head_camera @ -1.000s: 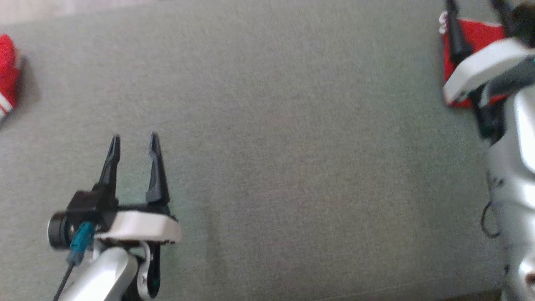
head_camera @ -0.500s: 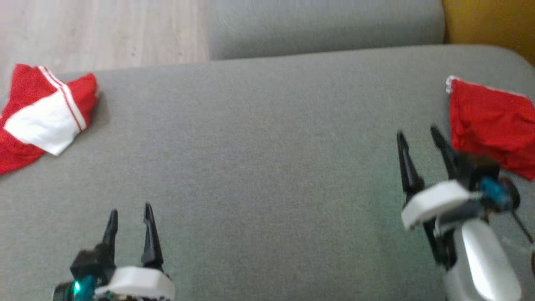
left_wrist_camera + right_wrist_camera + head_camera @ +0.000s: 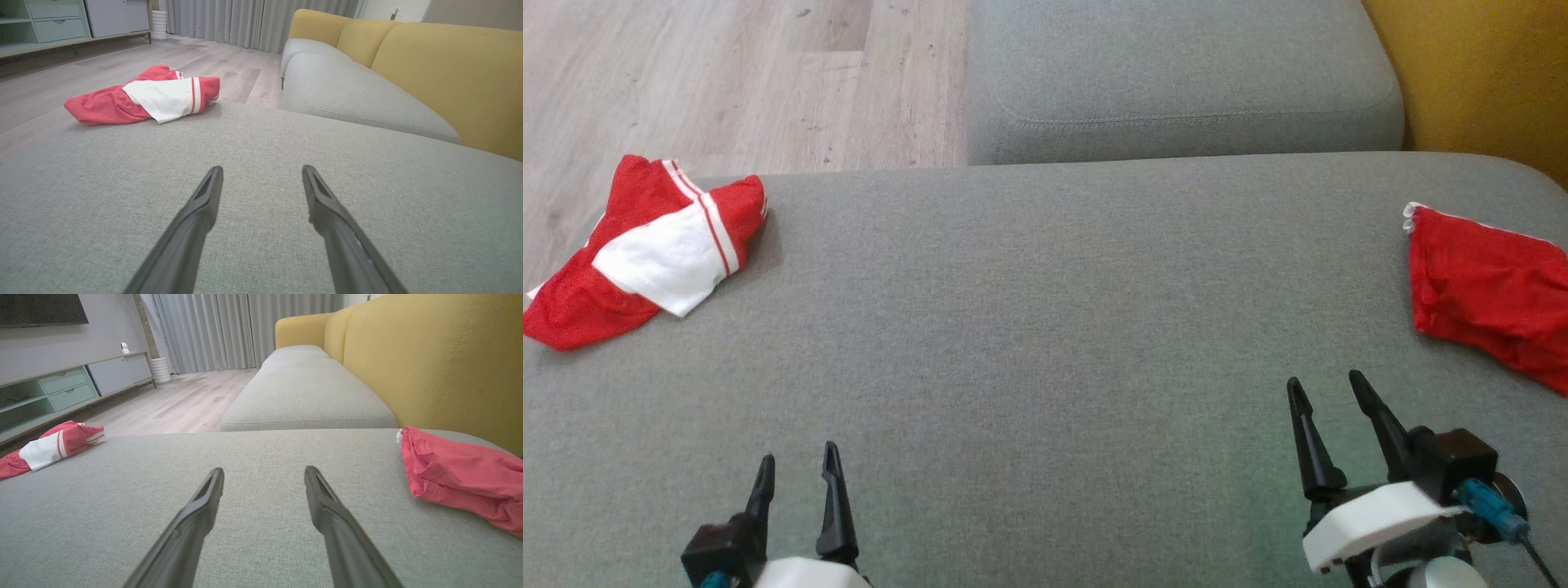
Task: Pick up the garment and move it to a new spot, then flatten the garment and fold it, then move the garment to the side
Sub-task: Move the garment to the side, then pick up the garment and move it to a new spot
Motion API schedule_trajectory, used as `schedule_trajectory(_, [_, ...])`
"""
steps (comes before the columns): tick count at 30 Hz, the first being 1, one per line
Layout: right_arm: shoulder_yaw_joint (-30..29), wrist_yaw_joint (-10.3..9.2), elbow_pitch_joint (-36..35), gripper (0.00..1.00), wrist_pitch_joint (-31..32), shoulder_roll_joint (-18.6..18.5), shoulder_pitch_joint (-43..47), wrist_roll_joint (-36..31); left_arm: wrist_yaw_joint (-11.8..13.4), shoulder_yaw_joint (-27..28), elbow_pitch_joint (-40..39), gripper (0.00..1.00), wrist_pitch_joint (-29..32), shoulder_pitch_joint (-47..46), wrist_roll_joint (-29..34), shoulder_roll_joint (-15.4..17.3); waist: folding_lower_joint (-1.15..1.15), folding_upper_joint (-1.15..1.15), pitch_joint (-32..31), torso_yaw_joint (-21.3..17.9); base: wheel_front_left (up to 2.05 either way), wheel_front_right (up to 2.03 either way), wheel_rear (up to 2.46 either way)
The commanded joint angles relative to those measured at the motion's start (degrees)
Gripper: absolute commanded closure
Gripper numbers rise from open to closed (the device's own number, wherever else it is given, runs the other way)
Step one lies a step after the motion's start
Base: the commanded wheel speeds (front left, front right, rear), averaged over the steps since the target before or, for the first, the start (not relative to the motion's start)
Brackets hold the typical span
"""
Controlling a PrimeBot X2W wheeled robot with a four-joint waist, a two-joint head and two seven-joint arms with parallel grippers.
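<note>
A crumpled red and white garment (image 3: 645, 261) lies at the far left corner of the grey seat cushion (image 3: 1045, 327), partly over its edge; it also shows in the left wrist view (image 3: 143, 98) and the right wrist view (image 3: 49, 447). A folded plain red garment (image 3: 1494, 302) lies at the right edge, near the yellow backrest (image 3: 449, 355), and the right wrist view has this red garment (image 3: 461, 477) to the right of the fingers. My left gripper (image 3: 797, 455) (image 3: 262, 169) hovers open and holds nothing at the near left. My right gripper (image 3: 1323, 380) (image 3: 264, 469) is open and holds nothing, a short way from the red garment.
A second grey cushion (image 3: 1176, 73) adjoins at the back. Wooden floor (image 3: 727, 73) lies beyond the cushion's left and far edges. A low cabinet (image 3: 61, 388) stands along the wall. The broad middle of the seat cushion lies between the two garments.
The head camera has tilted, so the whole picture shifted. My right gripper, over the folded red garment a second ago, has drawn back off it and stays open.
</note>
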Motion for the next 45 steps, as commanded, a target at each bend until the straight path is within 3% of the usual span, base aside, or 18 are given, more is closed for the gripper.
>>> schedule_trajectory(1, [1.4, 0.42, -2.6, 0.0, 0.1, -0.2, -1.5, 0.4, -0.3, 1.8, -1.3, 0.0, -0.6, -2.1, -0.2, 0.4, 0.01, 0.0, 0.0, 0.0, 0.0, 0.0, 0.0])
schedule_trajectory(18, [2.0, 0.42, -4.8, 0.0, 1.4, -0.2, -0.6, 0.6, -0.7, 0.9, -1.0, 0.0, -0.2, -3.1, -0.2, 0.2, 0.01, 0.0, 0.5, 0.9, 0.0, 0.0, 0.0])
schedule_trajectory(23, [1.4, 0.42, -5.5, 0.0, 1.0, -0.2, -0.1, 0.4, -0.7, 0.6, -1.2, 0.0, 0.3, -4.4, 0.3, 0.4, 0.01, 0.0, 0.6, 6.4, 0.0, 0.0, 0.0])
schedule_trajectory(28, [2.1, 0.42, -5.6, 0.0, 0.5, -0.2, -0.2, 1.1, 0.1, 1.1, -2.4, 0.0, 0.9, -5.0, 1.0, 2.0, 0.01, 0.0, 0.5, 16.1, 0.0, 0.0, 0.0])
schedule_trajectory(34, [5.0, 0.42, -5.0, 0.0, 0.0, -0.2, -1.3, 1.9, 1.0, 1.9, -4.0, 0.0, 1.5, -4.2, 1.0, 3.6, 0.01, 0.0, 0.6, 23.8, 0.0, 0.0, 0.0])
schedule_trajectory(37, [6.1, 0.42, -4.8, 0.0, -0.2, -0.2, -1.8, 2.2, 1.4, 2.3, -4.8, 0.0, 1.5, -3.7, 0.8, 4.1, 0.01, 0.0, 0.8, 26.3, 0.0, 0.0, 0.0])
schedule_trajectory(45, [8.5, 0.42, -5.3, 0.0, 0.5, -0.2, -3.7, 1.7, 2.8, 5.1, -7.1, 0.0, 0.7, -1.8, 0.1, 5.0, 0.01, 0.0, 2.8, 27.7, 0.0, 0.0, 0.0])
